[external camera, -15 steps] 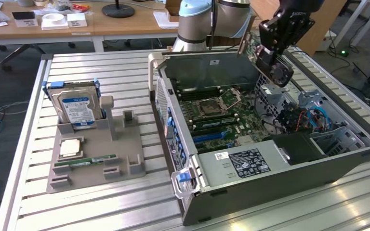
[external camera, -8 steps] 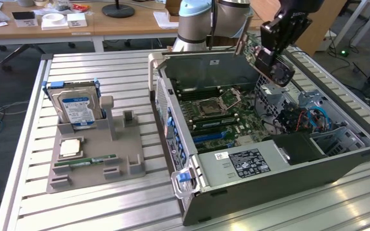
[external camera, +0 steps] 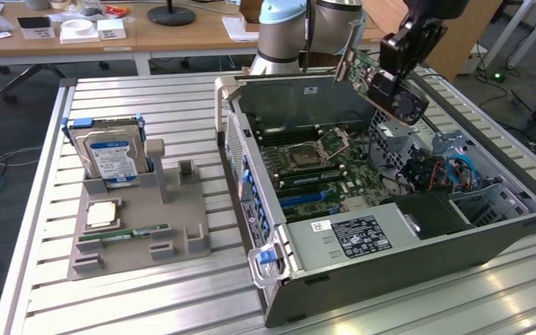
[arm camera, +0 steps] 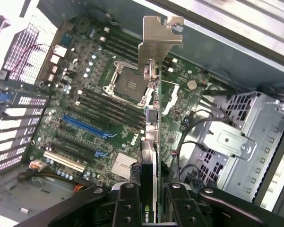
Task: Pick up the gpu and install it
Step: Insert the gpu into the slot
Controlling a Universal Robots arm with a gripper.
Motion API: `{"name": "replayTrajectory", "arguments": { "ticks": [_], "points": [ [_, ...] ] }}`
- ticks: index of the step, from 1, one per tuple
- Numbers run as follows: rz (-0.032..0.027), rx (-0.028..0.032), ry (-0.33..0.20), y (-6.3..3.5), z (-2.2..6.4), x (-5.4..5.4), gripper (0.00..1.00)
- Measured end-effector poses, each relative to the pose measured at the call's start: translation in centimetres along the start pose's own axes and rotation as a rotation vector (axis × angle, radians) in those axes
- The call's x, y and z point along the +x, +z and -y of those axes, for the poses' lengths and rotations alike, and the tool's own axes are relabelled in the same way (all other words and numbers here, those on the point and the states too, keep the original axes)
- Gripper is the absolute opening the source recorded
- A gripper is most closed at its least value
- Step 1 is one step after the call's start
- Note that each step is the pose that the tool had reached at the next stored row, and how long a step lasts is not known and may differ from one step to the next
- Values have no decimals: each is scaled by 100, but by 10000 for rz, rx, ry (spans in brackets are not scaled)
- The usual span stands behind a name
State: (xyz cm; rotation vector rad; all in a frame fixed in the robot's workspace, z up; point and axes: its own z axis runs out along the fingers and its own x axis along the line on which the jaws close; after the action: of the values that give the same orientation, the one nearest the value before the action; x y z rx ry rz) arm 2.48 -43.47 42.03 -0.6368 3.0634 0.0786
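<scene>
At the exterior view's upper right, over the open grey computer case (external camera: 389,279), the black gripper (external camera: 389,70) is pinching the gpu (external camera: 366,70) (thin green-and-black card, silver bracket) between its fingers (arm camera: 128,208), held aloft. Carrying is in hand; seating is calling for alignment with a blue motherboard slot (arm camera: 85,126).

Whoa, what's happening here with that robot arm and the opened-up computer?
The robot arm's gripper is clamped on the gpu, a graphics card, and holds it in the air above the open computer case. The card is not yet in a slot on the motherboard. On the exterior view's left, a hard drive and a RAM stick sit on a gray holder.
</scene>
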Motion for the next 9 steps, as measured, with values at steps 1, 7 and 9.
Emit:
{"name": "replayTrajectory", "arguments": {
  "ticks": [1,7,9],
  "points": [
    [-7,-3,-150,1,0,0,26],
    [-47,-22,-1000,6,-2,-1,26],
    [-62,-28,-1303,7,-3,-1,26]
  ]
}}
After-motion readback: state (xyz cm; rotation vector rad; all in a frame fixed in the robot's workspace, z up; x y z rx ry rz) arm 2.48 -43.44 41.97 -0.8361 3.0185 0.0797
